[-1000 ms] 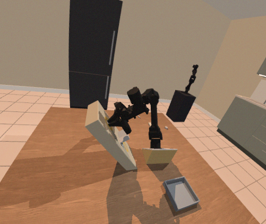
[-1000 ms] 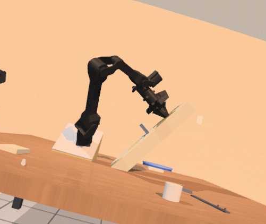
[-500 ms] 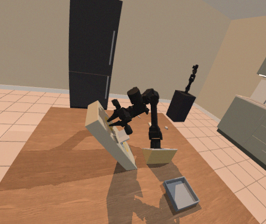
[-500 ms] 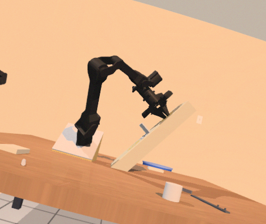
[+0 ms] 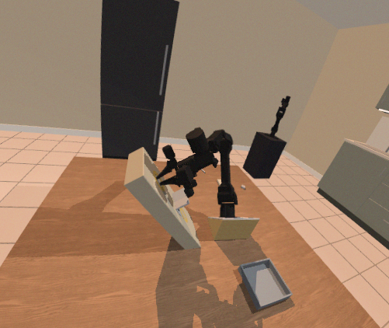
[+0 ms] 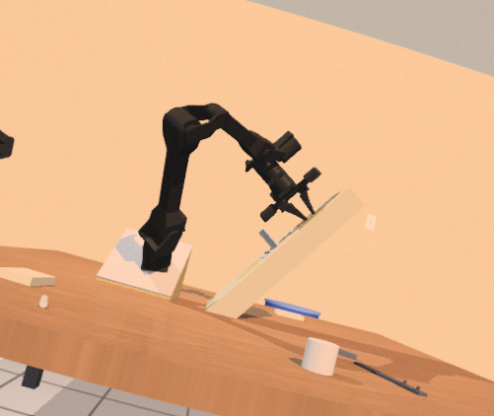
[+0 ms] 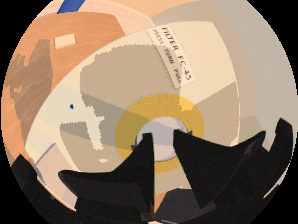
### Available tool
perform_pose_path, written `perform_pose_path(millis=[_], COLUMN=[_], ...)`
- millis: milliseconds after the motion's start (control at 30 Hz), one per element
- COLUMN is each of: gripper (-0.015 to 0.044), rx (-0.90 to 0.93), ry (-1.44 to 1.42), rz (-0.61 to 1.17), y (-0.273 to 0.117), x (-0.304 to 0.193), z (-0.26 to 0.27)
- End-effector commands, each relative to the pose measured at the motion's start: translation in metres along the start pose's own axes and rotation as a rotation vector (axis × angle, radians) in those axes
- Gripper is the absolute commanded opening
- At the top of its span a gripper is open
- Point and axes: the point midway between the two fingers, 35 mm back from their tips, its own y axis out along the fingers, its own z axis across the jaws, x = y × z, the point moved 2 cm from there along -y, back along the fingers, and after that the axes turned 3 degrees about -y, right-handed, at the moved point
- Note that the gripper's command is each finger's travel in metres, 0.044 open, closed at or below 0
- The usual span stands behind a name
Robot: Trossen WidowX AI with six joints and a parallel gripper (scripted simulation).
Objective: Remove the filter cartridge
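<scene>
Here one cartridge (image 7: 158, 137), one panel (image 5: 151, 202), one tray (image 5: 265, 283).

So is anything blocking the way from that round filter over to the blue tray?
Nothing visible does. The gripper is shut on the filter cartridge, which sits in the tilted service panel. The tray lies apart on the table, toward the near corner, with only bare wood between panel and tray.
</scene>
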Motion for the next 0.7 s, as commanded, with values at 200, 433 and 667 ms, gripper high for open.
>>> perform_pose_path(millis=[200, 433, 667], gripper=[0.0000, 0.0000, 0.0000], rx=[0.010, 0.010, 0.010], ry=[-0.239, -0.166, -0.166], rz=[0.004, 0.004, 0.004], y=[0.0078, 0.0088, 0.0088], x=[-0.0013, -0.0014, -0.0014], z=[-0.0001, -0.0001, -0.0001])
